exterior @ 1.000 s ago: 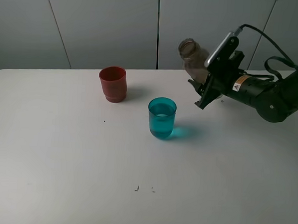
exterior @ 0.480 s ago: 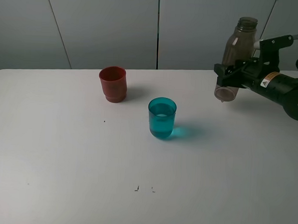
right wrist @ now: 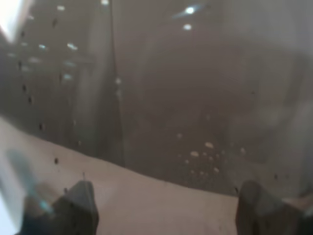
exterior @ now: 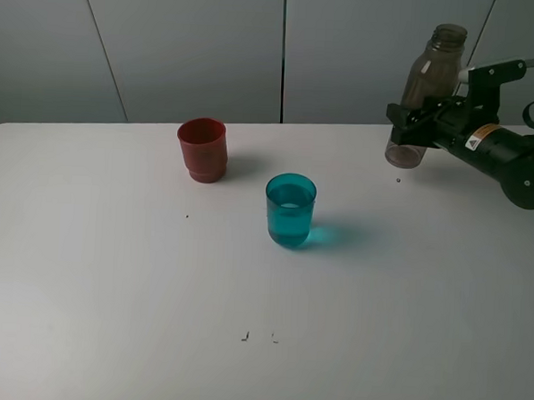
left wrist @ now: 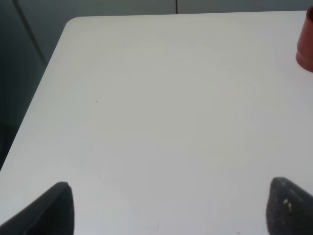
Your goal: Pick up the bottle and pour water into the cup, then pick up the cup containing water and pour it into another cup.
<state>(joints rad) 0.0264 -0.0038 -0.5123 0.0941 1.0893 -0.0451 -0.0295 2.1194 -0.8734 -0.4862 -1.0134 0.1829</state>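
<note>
- Left hand (left wrist: 171, 209) hovers over bare desk (left wrist: 156, 107), fingers spread wide, gripping nothing
- Teal cup (exterior: 290, 210) stands upright mid-desk, partly filled with water
- Red cup (exterior: 202, 149) stands upright farther back and to the left, well apart from it
- Right hand (exterior: 415, 118) is clamped round the lower body of the bottle (exterior: 427, 83), which is upright at the far right, well apart from both cups

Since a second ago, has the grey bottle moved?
Yes. The bottle, gripped in the right hand, has swung from tilted to nearly upright and shifted right, farther from the teal cup.
</note>
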